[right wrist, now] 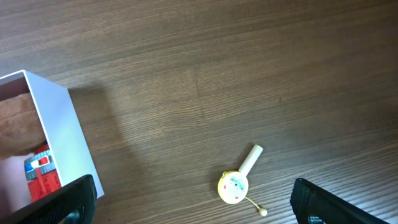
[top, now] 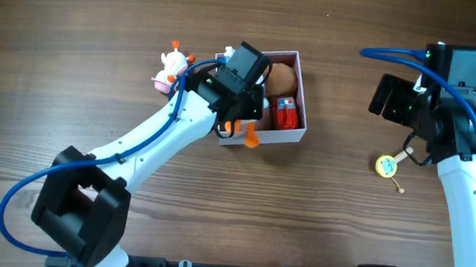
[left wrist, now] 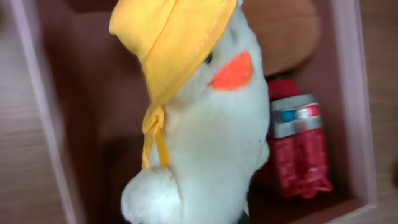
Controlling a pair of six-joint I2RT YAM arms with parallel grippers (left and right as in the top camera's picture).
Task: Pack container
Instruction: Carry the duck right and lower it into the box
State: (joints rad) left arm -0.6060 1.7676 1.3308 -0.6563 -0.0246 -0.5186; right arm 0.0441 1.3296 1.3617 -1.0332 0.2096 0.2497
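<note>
The container (top: 300,122) is a small white box with a pink inside, at the table's middle. A red toy (top: 285,114) and a brown item (top: 283,80) lie in its right half. My left gripper (top: 241,116) is over the container's left half, shut on a white duck plush with a yellow hat (left wrist: 205,124). The duck's orange feet (top: 251,138) hang by the front wall. The left fingers are hidden in the wrist view, where the container wall (left wrist: 357,93) and the red toy (left wrist: 298,149) show. My right gripper (top: 390,97) (right wrist: 199,208) is open and empty, to the right of the container (right wrist: 59,124).
A pink and white plush toy (top: 170,70) lies just left of the container. A small yellow rattle drum with a pale handle (top: 385,166) (right wrist: 234,186) lies on the wood table under the right arm.
</note>
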